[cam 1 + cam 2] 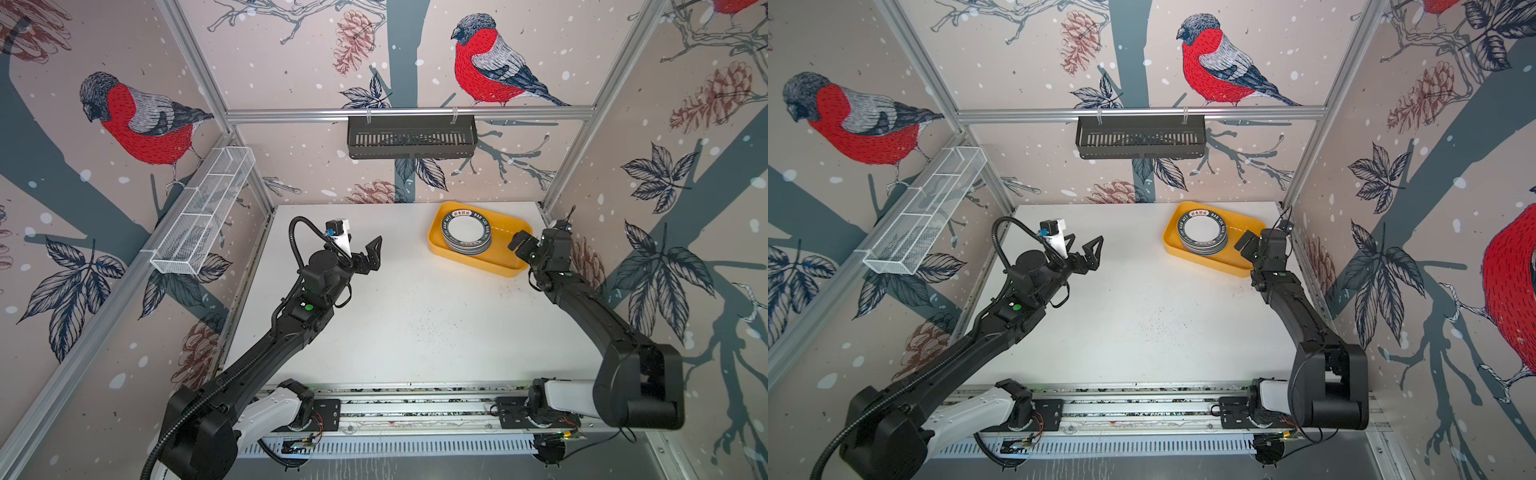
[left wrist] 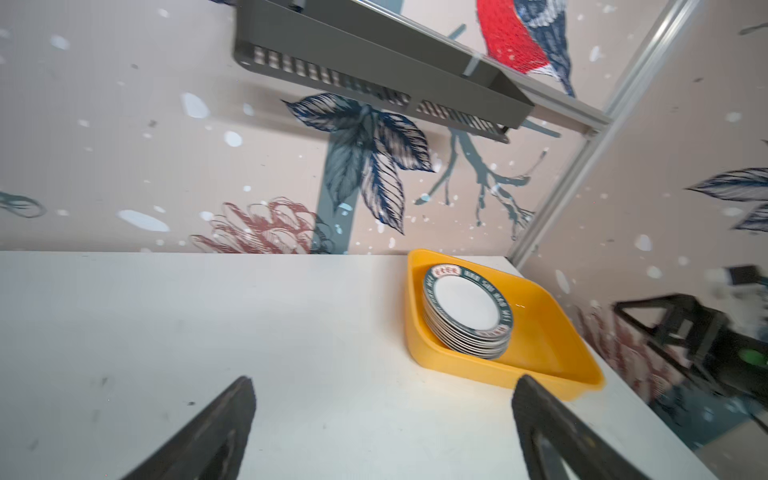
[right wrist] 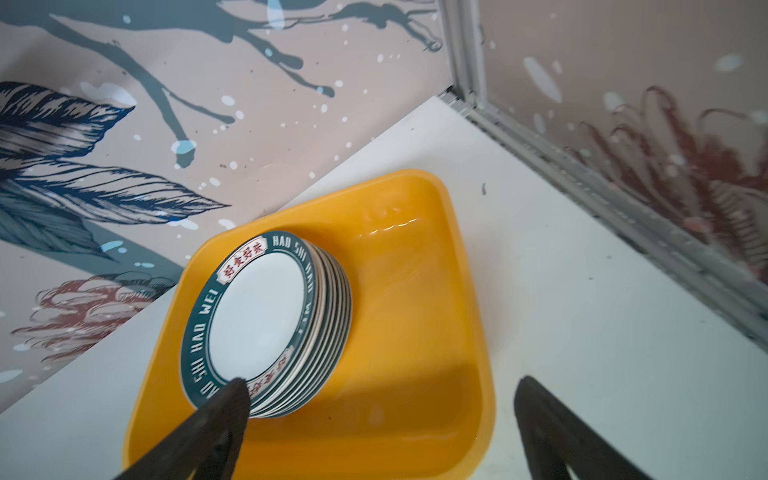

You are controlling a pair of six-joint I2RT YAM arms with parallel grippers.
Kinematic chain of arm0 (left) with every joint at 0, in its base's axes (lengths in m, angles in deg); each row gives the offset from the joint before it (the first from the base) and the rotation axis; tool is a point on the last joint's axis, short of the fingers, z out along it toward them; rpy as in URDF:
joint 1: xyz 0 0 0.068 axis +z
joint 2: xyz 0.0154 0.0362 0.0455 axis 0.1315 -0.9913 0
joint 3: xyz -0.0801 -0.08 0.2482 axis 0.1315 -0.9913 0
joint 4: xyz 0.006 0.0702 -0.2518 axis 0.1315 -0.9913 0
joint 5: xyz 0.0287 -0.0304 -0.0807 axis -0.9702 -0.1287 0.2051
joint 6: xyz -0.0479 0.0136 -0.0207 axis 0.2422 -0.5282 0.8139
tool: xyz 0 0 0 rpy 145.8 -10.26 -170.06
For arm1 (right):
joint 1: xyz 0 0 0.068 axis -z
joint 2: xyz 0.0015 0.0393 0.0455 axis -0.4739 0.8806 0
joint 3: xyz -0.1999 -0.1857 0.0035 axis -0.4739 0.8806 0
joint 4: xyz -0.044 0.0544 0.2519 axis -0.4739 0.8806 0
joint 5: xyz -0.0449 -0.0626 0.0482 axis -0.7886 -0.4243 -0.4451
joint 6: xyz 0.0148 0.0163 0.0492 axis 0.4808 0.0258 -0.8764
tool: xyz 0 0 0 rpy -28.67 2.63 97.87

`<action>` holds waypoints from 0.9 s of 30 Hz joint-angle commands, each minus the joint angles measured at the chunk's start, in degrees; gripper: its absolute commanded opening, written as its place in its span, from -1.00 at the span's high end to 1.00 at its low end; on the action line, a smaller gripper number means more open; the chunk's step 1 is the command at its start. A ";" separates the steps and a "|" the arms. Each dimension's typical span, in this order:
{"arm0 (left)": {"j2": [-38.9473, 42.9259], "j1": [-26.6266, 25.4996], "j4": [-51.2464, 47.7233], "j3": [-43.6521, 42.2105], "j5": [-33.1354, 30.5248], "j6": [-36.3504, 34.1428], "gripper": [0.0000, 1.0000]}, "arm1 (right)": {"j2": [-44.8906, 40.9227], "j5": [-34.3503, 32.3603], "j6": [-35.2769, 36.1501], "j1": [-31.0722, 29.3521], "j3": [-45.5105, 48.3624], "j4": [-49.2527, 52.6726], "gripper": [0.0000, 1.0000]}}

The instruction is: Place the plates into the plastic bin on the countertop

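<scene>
the left pincer (image 1: pixel 1086 244) hangs above the surface (image 1: pixel 415 324) at about 10 o'clock. its jaws are spread wide with nothing between them, and it points toward 2 o'clock. the right pincer (image 3: pixel 382 384) is at about 2 o'clock, over the right end of the plastic bin (image 1: pixel 494 266), its jaws also wide apart and empty. in the right wrist view one of its fingers (image 3: pixel 216 415) crosses the near rim of the plates (image 3: pixel 257 316); whether it touches them cannot be told.

a white wire rack (image 1: pixel 203 212) hangs on the left wall near 10 o'clock. a black slatted basket (image 1: pixel 411 137) hangs from the back rail at 12 o'clock. both are raised above the surface. the plates form one neat stack in the bin's 9 o'clock half, the top one with a dark lettered rim. the 3 o'clock half shows bare yellow floor.

the bin lies slightly skewed at about 1 o'clock, near the back wall and the right rail. open white surface stretches between the two arms from the centre down to 6 o'clock.
</scene>
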State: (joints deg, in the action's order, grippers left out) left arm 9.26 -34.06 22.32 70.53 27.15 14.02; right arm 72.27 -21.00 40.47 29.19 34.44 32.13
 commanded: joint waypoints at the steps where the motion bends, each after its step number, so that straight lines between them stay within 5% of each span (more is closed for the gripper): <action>1: 0.13 3.51 4.16 -2.83 -9.96 -2.70 -0.92 | -4.16 -10.78 1.38 0.06 4.43 -2.43 -0.99; 8: -0.60 14.75 13.03 -11.52 -13.51 -3.61 -0.93 | -7.81 -21.26 1.06 1.12 11.44 -3.24 -1.00; 11: -0.34 17.30 23.56 -17.90 -15.68 -9.44 -0.92 | -8.27 -22.82 3.38 1.09 14.59 -7.74 -0.99; 19: 0.37 23.36 43.66 -32.87 -14.50 -14.51 -0.92 | -10.97 -21.36 14.69 -0.33 29.87 -40.05 -1.00; 22: -0.32 24.90 42.92 -34.74 -12.84 -12.30 -0.92 | -8.77 -18.08 19.14 -0.21 35.11 -54.53 -1.00; 25: -2.87 25.05 42.97 -35.32 -11.53 -12.30 -0.92 | -2.90 -15.92 19.92 -0.20 35.64 -61.51 -0.99; 27: -5.96 25.17 48.85 -37.12 -11.44 -13.14 -0.93 | -2.47 -12.04 21.47 -0.43 32.30 -56.22 -0.99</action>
State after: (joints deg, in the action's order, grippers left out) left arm 5.61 -9.12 61.86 34.86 14.67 2.05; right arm 68.93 -38.25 58.24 29.00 69.26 -16.78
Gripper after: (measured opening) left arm 0.963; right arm 0.996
